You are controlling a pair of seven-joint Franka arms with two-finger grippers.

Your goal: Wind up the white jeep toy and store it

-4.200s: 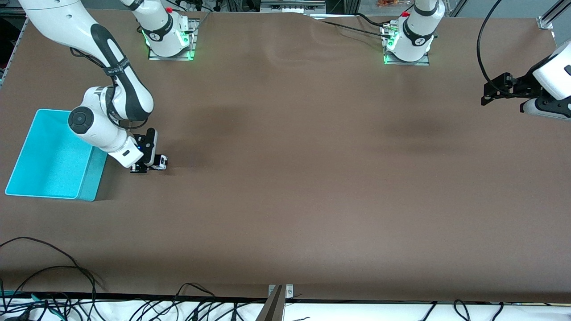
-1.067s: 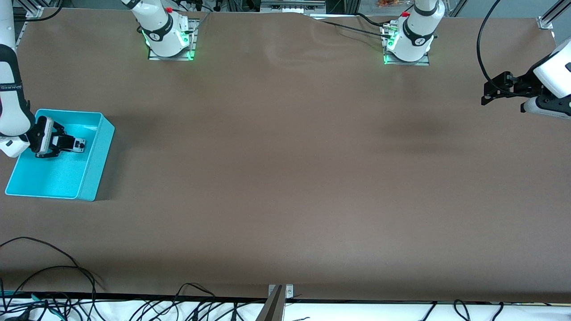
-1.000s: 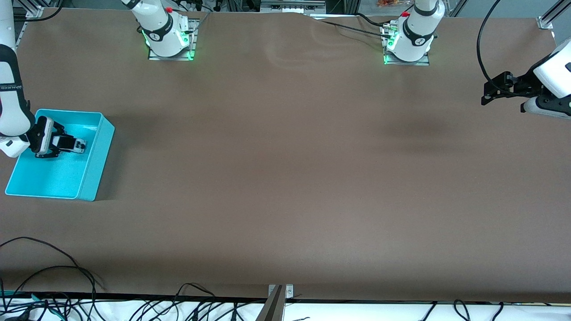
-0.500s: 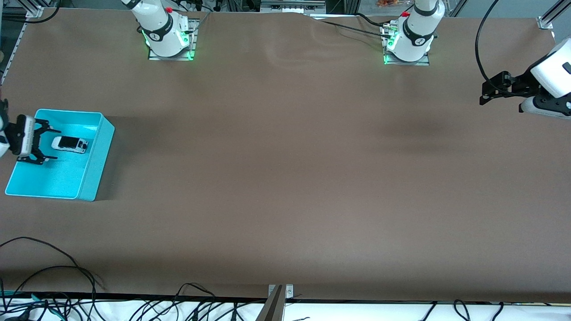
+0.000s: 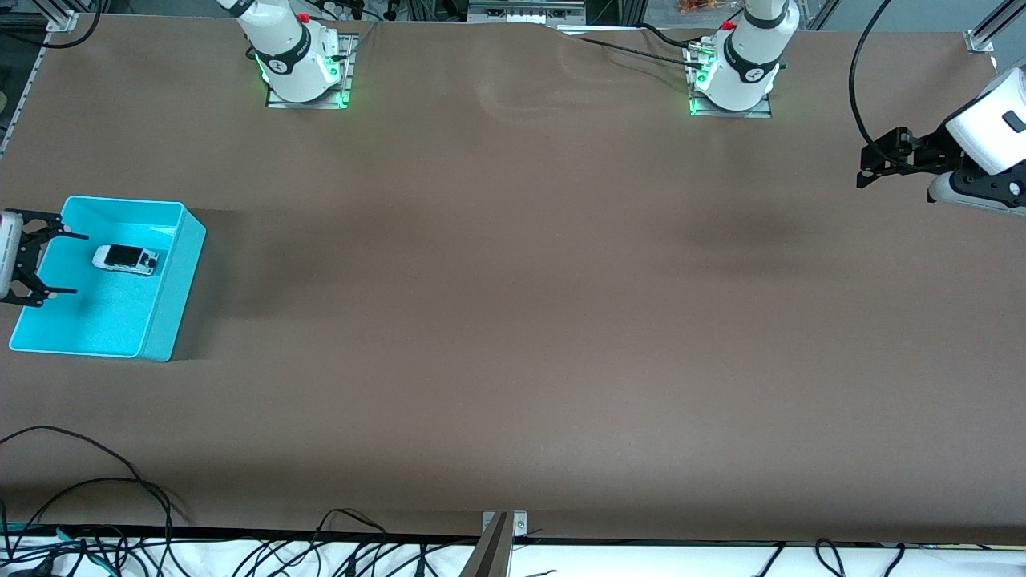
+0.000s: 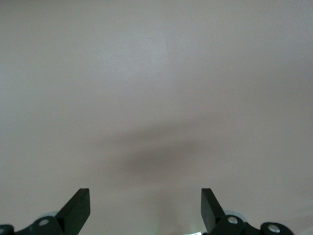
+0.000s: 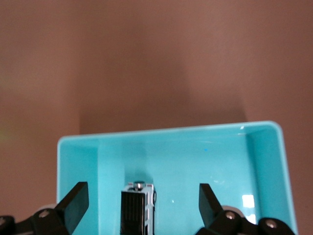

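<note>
The white jeep toy (image 5: 124,258) with its black roof lies inside the turquoise bin (image 5: 172,300) at the right arm's end of the table; the right wrist view shows the jeep toy (image 7: 138,209) on the floor of the bin (image 7: 171,134). My right gripper (image 5: 60,264) hangs open over the bin's outer edge, apart from the toy, nothing between its fingers (image 7: 74,203). My left gripper (image 5: 864,168) waits open over the left arm's end of the table, and its fingers (image 6: 78,208) frame only bare table.
Brown table surface (image 5: 513,320) spreads between the bin and the left arm. Both arm bases (image 5: 300,64) stand along the table's edge farthest from the camera. Loose black cables (image 5: 96,481) lie along the nearest table edge.
My right gripper was shut on the jeep toy inside the bin; it has opened, left the toy on the bin floor and drawn back outward. The left arm shifted slightly.
</note>
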